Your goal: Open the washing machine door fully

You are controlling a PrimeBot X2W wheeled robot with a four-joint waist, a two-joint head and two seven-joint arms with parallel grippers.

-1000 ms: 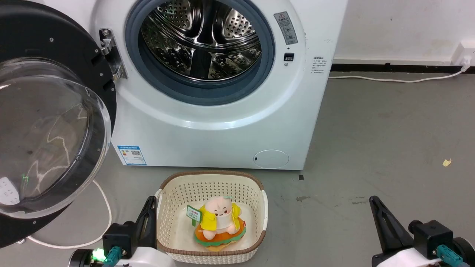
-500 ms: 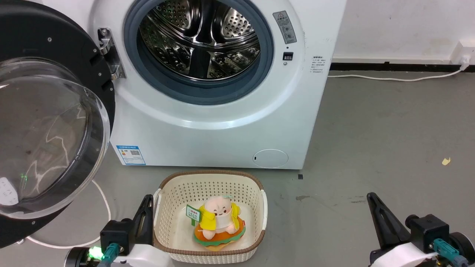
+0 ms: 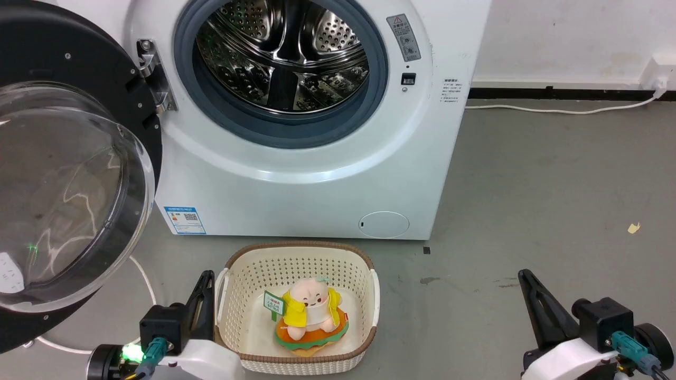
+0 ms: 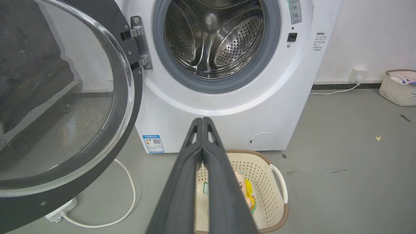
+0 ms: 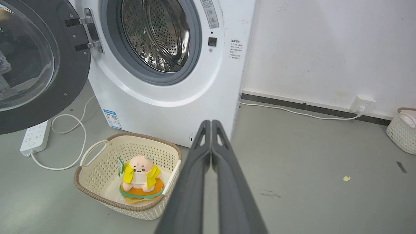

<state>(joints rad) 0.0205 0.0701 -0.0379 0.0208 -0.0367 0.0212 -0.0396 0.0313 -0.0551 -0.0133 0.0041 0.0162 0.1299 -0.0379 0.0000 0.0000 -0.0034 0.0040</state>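
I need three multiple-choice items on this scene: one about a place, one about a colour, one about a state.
1. Where is the toy? A. in the drum B. in the basket C. on the bare floor
2. What colour is the door rim? A. white B. blue C. black
3. How is the left tool? A. shut B. open C. gripping the door

1 B: the toy sits in the basket before the machine.
2 C: the rim is black.
3 A: its fingers meet with nothing between.
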